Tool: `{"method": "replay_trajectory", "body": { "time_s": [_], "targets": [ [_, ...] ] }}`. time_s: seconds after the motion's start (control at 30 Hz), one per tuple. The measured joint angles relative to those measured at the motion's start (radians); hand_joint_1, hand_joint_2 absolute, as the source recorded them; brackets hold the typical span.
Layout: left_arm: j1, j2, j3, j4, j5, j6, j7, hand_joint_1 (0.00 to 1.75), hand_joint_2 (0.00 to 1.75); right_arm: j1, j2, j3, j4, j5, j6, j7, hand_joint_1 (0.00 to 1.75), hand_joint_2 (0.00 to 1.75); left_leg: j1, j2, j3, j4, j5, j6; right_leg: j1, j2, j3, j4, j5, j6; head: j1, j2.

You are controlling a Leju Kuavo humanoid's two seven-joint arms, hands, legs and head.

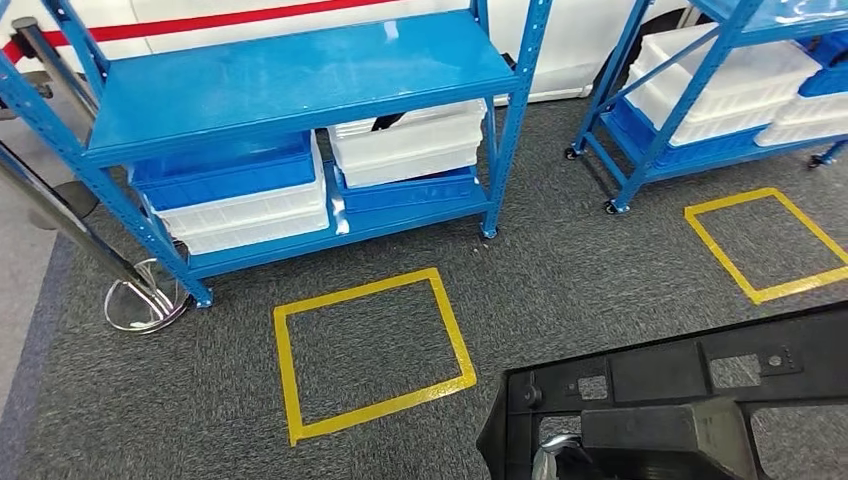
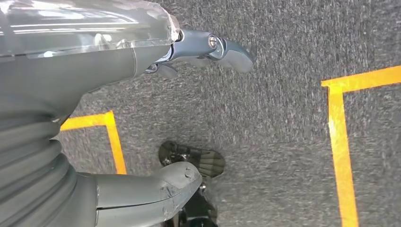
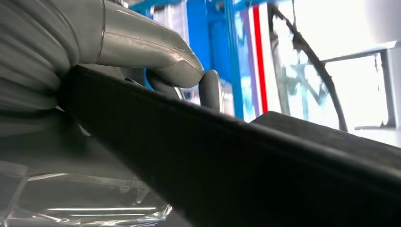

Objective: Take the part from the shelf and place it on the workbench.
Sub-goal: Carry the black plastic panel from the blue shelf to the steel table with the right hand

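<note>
The right robot hand (image 3: 142, 61) grips the black plastic part (image 1: 690, 400), carried low above the carpet; the left robot hand (image 2: 142, 71) hangs spread, holding nothing. This looks like the carrying step. Next the robot must find the counter and set the part down flat.

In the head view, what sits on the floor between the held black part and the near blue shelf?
A yellow tape square on grey carpet, nothing inside it, lies between the black part and the blue shelf, seen in the head view.
</note>
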Motion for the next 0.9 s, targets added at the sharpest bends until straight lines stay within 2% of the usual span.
{"method": "replay_trajectory", "body": {
  "time_s": [0.03,0.07,0.1,0.17,0.2,0.23,0.3,0.33,0.37,0.43,0.47,0.5,0.53,0.57,0.6,0.67,0.7,0.73,0.8,0.83,0.87,0.9],
  "targets": [
    [-0.001,0.0,0.0,0.0,0.0,0.0,0.0,0.0,1.75,0.006,0.004,-0.006,0.0,0.003,0.003,0.0,1.75,1.75,0.0,0.014,-0.003,0.001,0.001,-0.001,-0.003,-0.003,0.005,-0.001,0.011,0.003,0.0,0.0],
    [-0.001,0.0,0.0,0.0,-0.001,-0.001,0.001,0.0,1.75,0.011,0.007,-0.01,0.0,0.006,0.005,0.0,1.75,1.75,0.0,0.027,-0.005,0.003,0.001,-0.003,-0.006,-0.01,0.03,-0.04,0.037,0.005,0.0,0.0],
    [-0.002,-0.001,0.0,0.0,-0.001,-0.001,0.001,0.0,1.75,0.014,0.011,-0.014,0.0,0.007,0.006,0.0,1.75,1.75,0.001,0.039,-0.004,0.005,0.0,-0.005,-0.008,-0.026,0.071,-0.106,0.069,0.005,0.0,0.0],
    [-0.004,-0.001,0.0,0.0,-0.002,-0.002,0.001,0.0,1.75,0.016,0.017,-0.019,-0.002,0.01,0.008,0.0,1.75,1.75,-0.003,0.059,-0.003,0.011,-0.004,-0.017,-0.005,-0.068,0.137,-0.225,0.105,-0.004,-0.001,0.0],
    [-0.006,-0.001,0.0,0.0,-0.002,-0.002,0.001,0.0,1.75,0.018,0.019,-0.02,-0.003,0.011,0.009,0.0,1.75,1.75,-0.006,0.067,-0.001,0.013,-0.005,-0.024,-0.001,-0.081,0.15,-0.254,0.109,-0.011,-0.002,0.0],
    [-0.007,-0.001,0.0,0.0,-0.002,-0.002,0.001,0.0,1.75,0.019,0.021,-0.022,-0.004,0.012,0.01,0.0,1.75,1.75,-0.007,0.075,0.0,0.014,-0.004,-0.031,0.003,-0.08,0.149,-0.26,0.107,-0.019,-0.004,0.0],
    [-0.011,-0.001,0.0,0.0,-0.005,-0.003,0.001,0.0,1.75,0.025,0.028,-0.026,-0.005,0.018,0.018,0.003,1.75,1.75,-0.004,0.086,0.003,0.015,-0.005,-0.043,0.003,-0.058,0.142,-0.263,0.116,-0.035,-0.006,0.0],
    [-0.013,-0.001,0.0,0.0,-0.007,-0.004,0.001,0.0,1.75,0.027,0.033,-0.029,-0.006,0.022,0.024,0.004,1.75,1.75,-0.002,0.073,-0.001,0.026,-0.016,-0.048,0.002,-0.048,0.139,-0.265,0.121,-0.043,-0.007,0.0],
    [-0.013,-0.001,0.0,0.0,-0.009,-0.005,0.001,0.0,1.75,0.029,0.039,-0.032,-0.006,0.026,0.032,0.006,1.75,1.75,0.001,0.05,-0.012,0.054,-0.039,-0.052,0.001,-0.037,0.135,-0.268,0.127,-0.052,-0.009,0.0],
    [-0.01,-0.001,0.0,0.0,-0.011,-0.006,0.001,0.0,1.75,0.031,0.051,-0.04,-0.007,0.036,0.053,0.008,1.75,1.75,0.004,-0.008,-0.059,0.167,-0.111,-0.057,0.001,-0.015,0.127,-0.269,0.135,-0.063,-0.013,0.0],
    [-0.007,-0.001,0.0,0.0,-0.011,-0.006,0.001,0.0,1.75,0.031,0.056,-0.044,-0.007,0.041,0.062,0.008,1.75,1.75,0.005,-0.022,-0.087,0.234,-0.141,-0.057,0.004,-0.002,0.122,-0.267,0.138,-0.066,-0.014,0.0],
    [-0.005,-0.001,0.0,0.0,-0.011,-0.006,0.001,0.0,1.75,0.032,0.061,-0.048,-0.007,0.045,0.071,0.008,1.75,1.75,0.004,-0.029,-0.107,0.282,-0.154,-0.056,0.006,0.012,0.119,-0.266,0.139,-0.068,-0.015,0.0],
    [-0.004,-0.001,0.0,0.0,-0.011,-0.006,0.001,0.0,1.75,0.033,0.065,-0.052,-0.007,0.048,0.077,0.009,1.75,1.75,0.004,-0.032,-0.112,0.295,-0.147,-0.054,0.009,0.027,0.117,-0.263,0.14,-0.068,-0.015,0.0],
    [-0.003,-0.001,0.0,0.0,-0.012,-0.007,0.001,0.0,1.75,0.033,0.069,-0.056,-0.007,0.051,0.082,0.009,1.75,1.75,0.003,-0.035,-0.099,0.27,-0.122,-0.05,0.012,0.042,0.116,-0.26,0.14,-0.069,-0.015,0.0],
    [-0.004,-0.001,0.0,0.0,-0.012,-0.007,0.001,0.0,1.75,0.034,0.073,-0.06,-0.007,0.053,0.087,0.009,1.75,1.75,0.003,-0.045,-0.071,0.21,-0.084,-0.044,0.014,0.056,0.116,-0.258,0.14,-0.068,-0.015,0.0],
    [-0.003,0.001,0.001,0.0,-0.012,-0.007,0.001,0.0,1.75,0.033,0.081,-0.065,-0.007,0.056,0.093,0.009,1.75,1.75,0.003,-0.101,-0.015,0.083,-0.031,-0.029,0.015,0.082,0.113,-0.254,0.142,-0.064,-0.012,0.0],
    [-0.002,0.001,0.001,0.0,-0.012,-0.007,0.001,0.0,1.75,0.033,0.083,-0.067,-0.007,0.057,0.095,0.01,1.75,1.75,0.002,-0.123,0.001,0.044,-0.021,-0.024,0.013,0.095,0.108,-0.252,0.145,-0.059,-0.011,0.0],
    [-0.002,0.002,0.001,0.0,-0.012,-0.007,0.001,0.0,1.75,0.033,0.085,-0.069,-0.007,0.057,0.097,0.01,1.75,1.75,0.001,-0.137,0.006,0.027,-0.023,-0.021,0.009,0.107,0.101,-0.251,0.149,-0.052,-0.011,0.0],
    [-0.003,0.001,0.001,0.001,-0.012,-0.007,0.001,0.0,1.75,0.036,0.089,-0.074,-0.008,0.058,0.099,0.011,1.75,1.75,0.0,-0.117,0.009,0.013,-0.018,-0.018,0.004,0.127,0.091,-0.251,0.156,-0.037,-0.013,0.0],
    [-0.004,0.0,0.001,0.001,-0.012,-0.007,0.001,0.0,1.75,0.037,0.09,-0.076,-0.008,0.058,0.1,0.011,1.75,1.75,0.002,-0.104,0.011,0.005,-0.013,-0.014,0.005,0.115,0.085,-0.244,0.152,-0.032,-0.013,0.0],
    [-0.006,0.0,0.001,0.001,-0.012,-0.007,0.001,0.0,1.75,0.038,0.091,-0.079,-0.009,0.058,0.1,0.011,1.75,1.75,0.004,-0.088,0.014,-0.004,-0.007,-0.01,0.007,0.09,0.073,-0.223,0.137,-0.027,-0.01,0.0],
    [-0.006,-0.001,0.001,0.001,-0.012,-0.007,0.001,0.0,1.75,0.037,0.092,-0.081,-0.01,0.058,0.101,0.011,1.75,1.75,0.006,-0.071,0.015,-0.011,-0.002,-0.006,0.009,0.057,0.053,-0.181,0.11,-0.023,-0.007,0.0]
  ]
}}
